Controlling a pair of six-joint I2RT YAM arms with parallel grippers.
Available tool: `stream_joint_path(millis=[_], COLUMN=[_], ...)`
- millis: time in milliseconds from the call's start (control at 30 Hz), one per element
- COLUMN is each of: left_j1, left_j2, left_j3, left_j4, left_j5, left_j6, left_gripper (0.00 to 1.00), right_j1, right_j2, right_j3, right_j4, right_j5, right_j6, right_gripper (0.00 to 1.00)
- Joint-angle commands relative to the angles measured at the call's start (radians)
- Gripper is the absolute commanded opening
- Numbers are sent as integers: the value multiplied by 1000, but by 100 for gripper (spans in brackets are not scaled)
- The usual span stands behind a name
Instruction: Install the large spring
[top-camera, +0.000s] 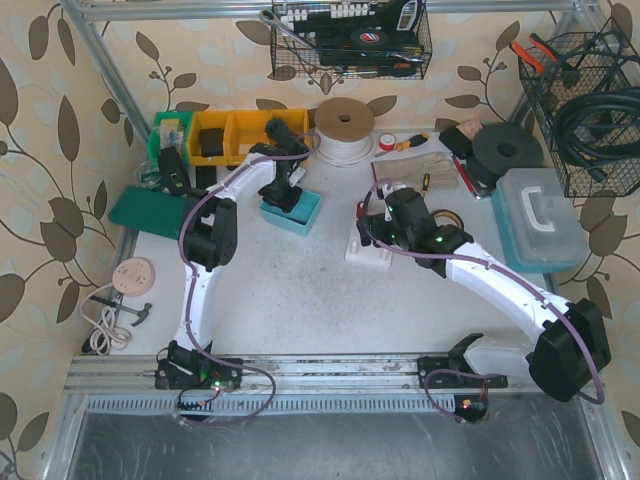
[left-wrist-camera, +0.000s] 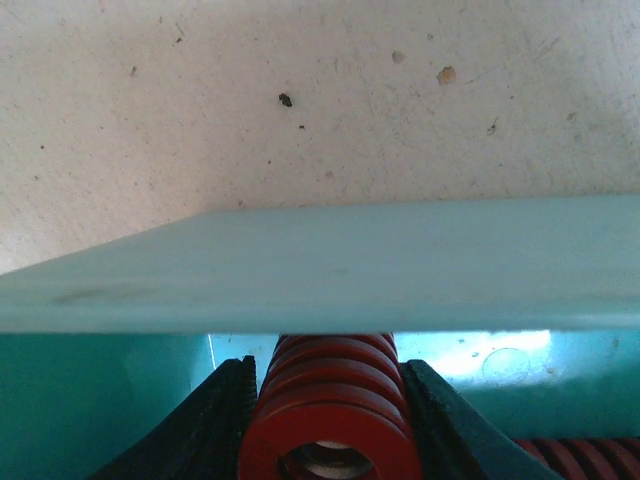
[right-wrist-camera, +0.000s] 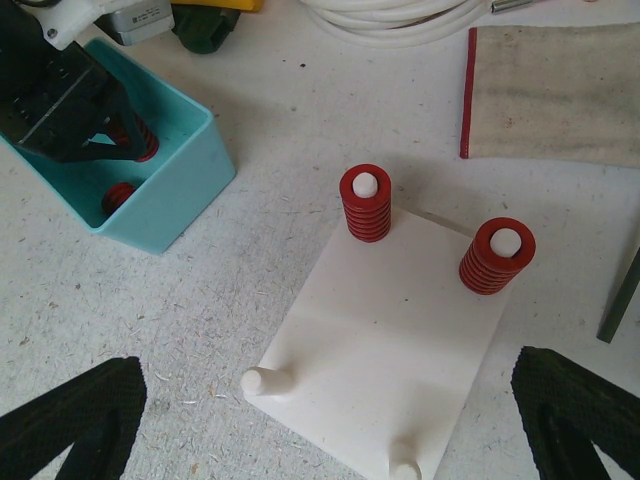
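My left gripper (left-wrist-camera: 328, 368) reaches down into the teal bin (left-wrist-camera: 320, 270). A red large spring (left-wrist-camera: 330, 430) stands end-on between its black fingers, with a thin dark gap at the left pad. The right wrist view shows that gripper (right-wrist-camera: 125, 130) in the bin (right-wrist-camera: 170, 190) around the spring (right-wrist-camera: 140, 140), and another spring (right-wrist-camera: 118, 195) lying loose below. The white plate (right-wrist-camera: 400, 330) carries two red springs (right-wrist-camera: 365, 205) (right-wrist-camera: 497, 257) on its far pegs. Its two near pegs (right-wrist-camera: 265, 380) (right-wrist-camera: 403, 465) are bare. My right gripper (right-wrist-camera: 325, 415) hovers wide open above the plate.
A further red spring (left-wrist-camera: 580, 455) lies in the bin at the lower right of the left wrist view. A work glove (right-wrist-camera: 555, 95) lies beyond the plate, a white cable coil (top-camera: 343, 130) at the back, yellow bins (top-camera: 225, 135) back left, a plastic case (top-camera: 540, 215) to the right.
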Motion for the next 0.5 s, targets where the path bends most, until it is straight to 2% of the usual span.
stream_joint_path(millis=[0,233,467], left_j1=[11,10,11], left_j2=[-59,-89,-86], left_j3=[9,4,6], left_j4=[17,70,67], left_j5=[-3,-5,-11], left_j6=[7,0,-1], left_gripper=[42,48,46], right_j1=[6,6,6], right_j2=[-17,-18,-20], right_j3=[26,26,26], right_j4=[0,1,2], right_j5=[12,9,10], right_j6=[-9,-8,-11], right_gripper=[98,98,98])
